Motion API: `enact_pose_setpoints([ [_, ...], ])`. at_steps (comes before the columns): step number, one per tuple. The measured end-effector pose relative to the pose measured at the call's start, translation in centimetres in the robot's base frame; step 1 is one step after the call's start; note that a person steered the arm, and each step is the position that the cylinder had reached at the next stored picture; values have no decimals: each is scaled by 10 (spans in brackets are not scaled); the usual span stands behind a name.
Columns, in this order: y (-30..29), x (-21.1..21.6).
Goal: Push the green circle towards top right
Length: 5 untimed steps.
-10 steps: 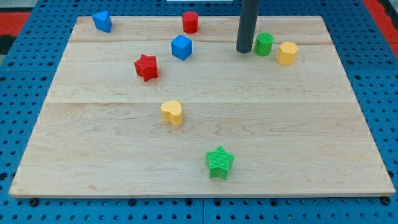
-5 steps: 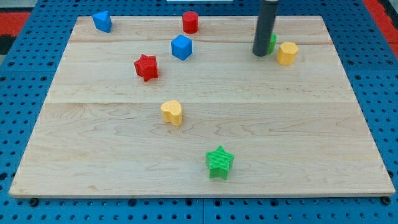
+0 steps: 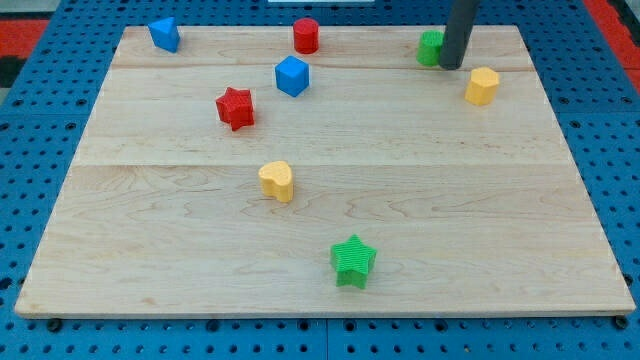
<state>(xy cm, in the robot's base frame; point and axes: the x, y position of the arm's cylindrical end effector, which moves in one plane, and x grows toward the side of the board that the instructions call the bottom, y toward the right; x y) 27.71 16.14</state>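
A pale wooden board (image 3: pixel 330 200) lies on a blue pegboard surface (image 3: pixel 30 200) — red patches at the view's top corners.

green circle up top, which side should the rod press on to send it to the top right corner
Press the green circle low on its left wall, toward the view's bottom-left. It stands upright and round, so an off-centre push slips. My tip is at its lower right now, the wrong side; the yellow block sits apart.
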Motion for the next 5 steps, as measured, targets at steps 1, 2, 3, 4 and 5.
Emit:
enact_pose_setpoints([
  [1, -32, 0],
  [2, -33, -21],
  [3, -21, -45],
  [4, -21, -51],
  [5, -21, -54],
])
